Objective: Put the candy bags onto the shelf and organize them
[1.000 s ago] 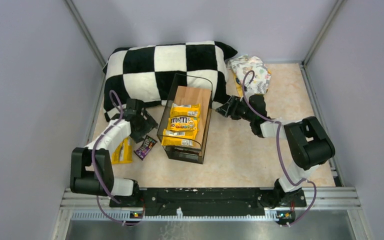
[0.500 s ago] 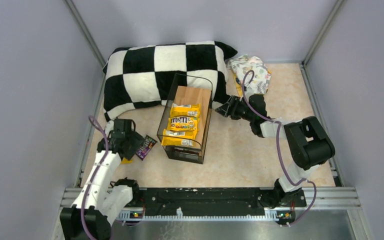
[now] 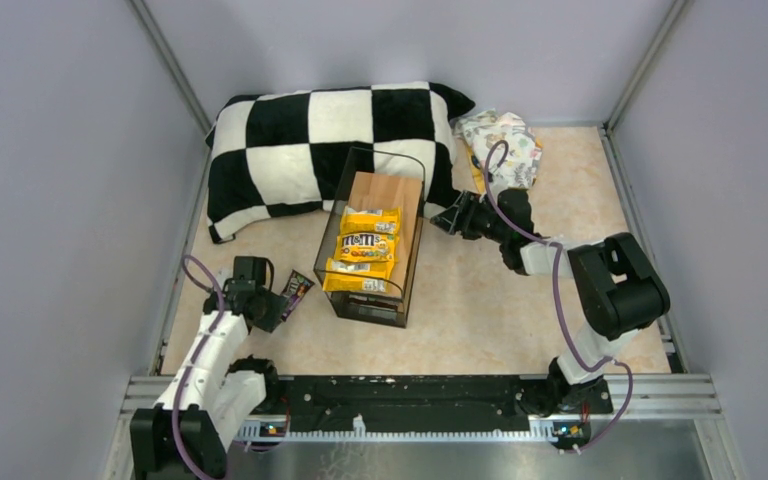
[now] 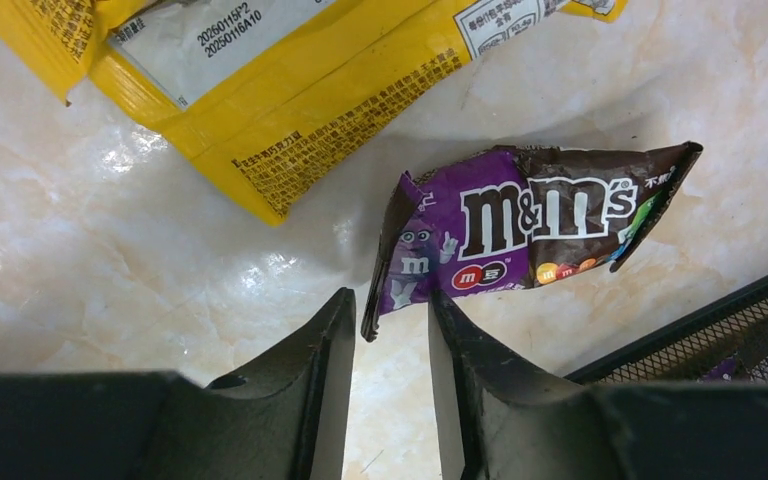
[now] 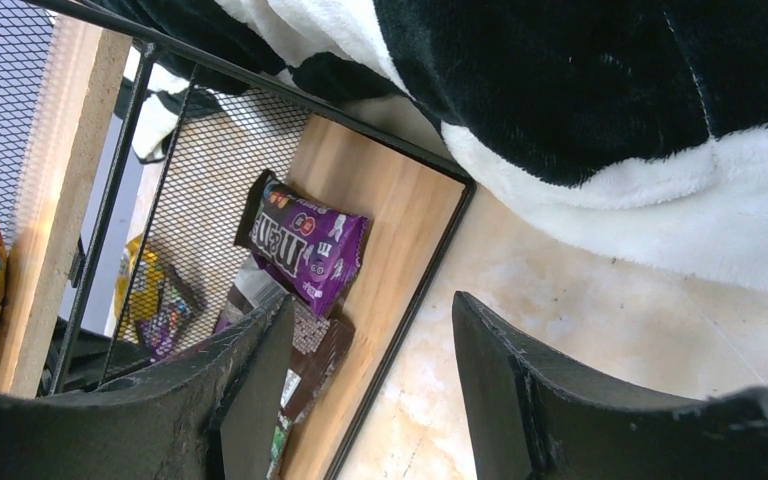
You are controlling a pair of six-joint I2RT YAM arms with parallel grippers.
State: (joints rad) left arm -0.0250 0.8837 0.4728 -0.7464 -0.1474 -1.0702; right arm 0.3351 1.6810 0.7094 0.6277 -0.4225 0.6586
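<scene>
Bright, even overhead light, soft shadows, white glare on the glossy tabletop (image 4: 120, 160), wrist views sharp

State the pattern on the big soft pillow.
The big soft pillow has black-and-white checks, clearest in the top external view.

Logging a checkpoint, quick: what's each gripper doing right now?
Left gripper: open around the purple candy bag corner, not clamped.
Right gripper: open, empty.

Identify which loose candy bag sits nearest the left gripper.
The purple M&M's bag, its corner at the left gripper; the yellow bag lies farther off.
</scene>
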